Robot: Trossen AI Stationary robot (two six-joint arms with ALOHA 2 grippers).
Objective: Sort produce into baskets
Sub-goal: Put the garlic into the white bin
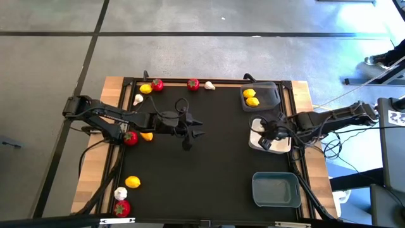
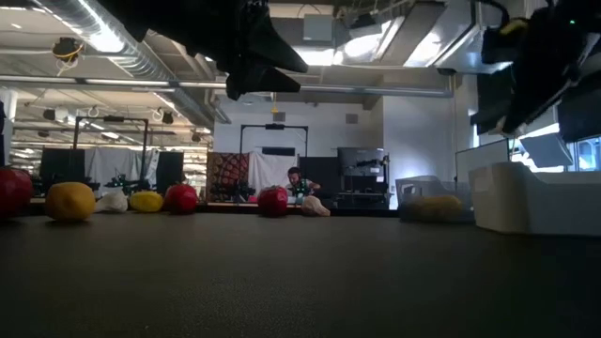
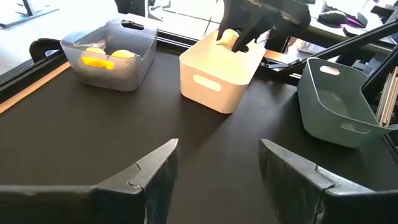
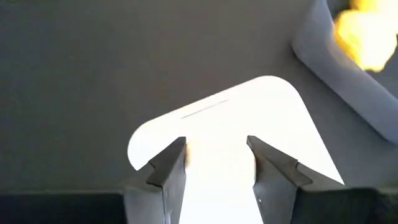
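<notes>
The left gripper [image 1: 193, 130] hovers mid-table, fingers spread, empty. The right gripper [image 1: 266, 140] hangs over the white basket [image 3: 214, 78], fingers apart; whether anything sits between them cannot be made out, since glare washes out the basket's inside. Two lemons [image 1: 251, 97] lie in the grey basket [image 1: 271, 95]. The blue-grey basket [image 1: 276, 190] is near right. Loose produce [image 1: 131, 138] lies along the left and far edges, one piece partly hidden under the left arm.

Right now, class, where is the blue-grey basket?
In the high view the blue-grey basket sits at the table's near right corner, just below the white basket, over which the right gripper hangs.
</notes>
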